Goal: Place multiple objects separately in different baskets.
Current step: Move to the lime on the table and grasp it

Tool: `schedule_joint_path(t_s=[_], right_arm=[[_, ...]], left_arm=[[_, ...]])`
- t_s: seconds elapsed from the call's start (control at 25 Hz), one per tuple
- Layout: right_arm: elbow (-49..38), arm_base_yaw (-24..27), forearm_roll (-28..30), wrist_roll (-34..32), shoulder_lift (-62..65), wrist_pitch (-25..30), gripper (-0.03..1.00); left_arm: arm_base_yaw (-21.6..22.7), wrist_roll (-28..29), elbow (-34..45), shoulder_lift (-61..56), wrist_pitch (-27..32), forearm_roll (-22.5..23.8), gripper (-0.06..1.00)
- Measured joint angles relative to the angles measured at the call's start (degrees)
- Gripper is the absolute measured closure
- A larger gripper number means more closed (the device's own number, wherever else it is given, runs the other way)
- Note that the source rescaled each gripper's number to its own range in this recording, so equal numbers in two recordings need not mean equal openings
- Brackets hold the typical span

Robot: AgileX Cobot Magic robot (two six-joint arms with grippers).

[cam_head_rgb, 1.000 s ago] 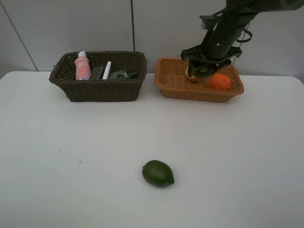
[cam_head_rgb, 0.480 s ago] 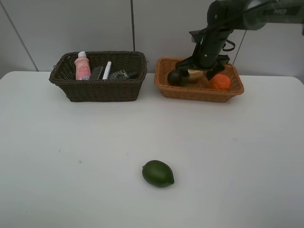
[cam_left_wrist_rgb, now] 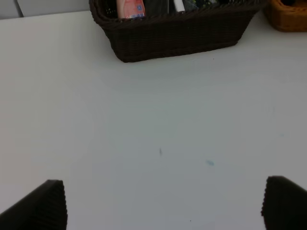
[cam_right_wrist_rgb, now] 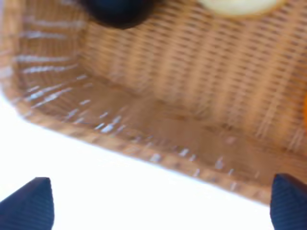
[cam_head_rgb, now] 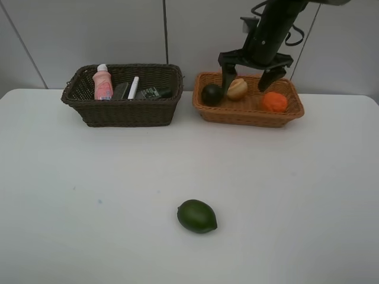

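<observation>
Exterior high view: the right gripper (cam_head_rgb: 253, 74) hangs above the tan basket (cam_head_rgb: 249, 110), jaws spread and empty. That basket holds the mangosteen (cam_head_rgb: 211, 94), peach (cam_head_rgb: 237, 89) and orange (cam_head_rgb: 274, 102), so fruit is evidently sorted here. The dark basket (cam_head_rgb: 122, 109) holds the pink bottle (cam_head_rgb: 103, 83), marker (cam_head_rgb: 134, 87) and other dark items. The green fruit (cam_head_rgb: 197, 216) lies alone on the table (cam_head_rgb: 77, 225), not yet sorted.

Left wrist view: the left gripper (cam_left_wrist_rgb: 163, 203) is spread wide, empty, above bare table near the dark basket (cam_left_wrist_rgb: 177, 36).

Right wrist view: blurred; open fingertips (cam_right_wrist_rgb: 29, 203) frame the tan basket's rim (cam_right_wrist_rgb: 144, 143).
</observation>
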State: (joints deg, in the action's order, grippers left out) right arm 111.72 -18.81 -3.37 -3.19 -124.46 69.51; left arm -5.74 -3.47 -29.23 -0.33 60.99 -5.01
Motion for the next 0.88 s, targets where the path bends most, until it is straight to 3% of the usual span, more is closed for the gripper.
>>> schedule_joint_path(t_s=[0.28,0.56,0.88], right_arm=[[-17.8,-3.8,-1.2,0.0,12.4,0.2,-0.03],[-37.1,-18.1,-1.0,0.0,20.7,-0.9,-0.03],[-47.0,-34.5,-0.4,3.2,21.1,-12.9,-0.03]], left_arm=[[0.0,0.0,0.0,0.0,0.0,0.0,-0.06],[0.0,0.0,0.0,0.0,0.0,0.0,-0.06],[0.0,0.0,0.0,0.0,0.0,0.0,-0.06]])
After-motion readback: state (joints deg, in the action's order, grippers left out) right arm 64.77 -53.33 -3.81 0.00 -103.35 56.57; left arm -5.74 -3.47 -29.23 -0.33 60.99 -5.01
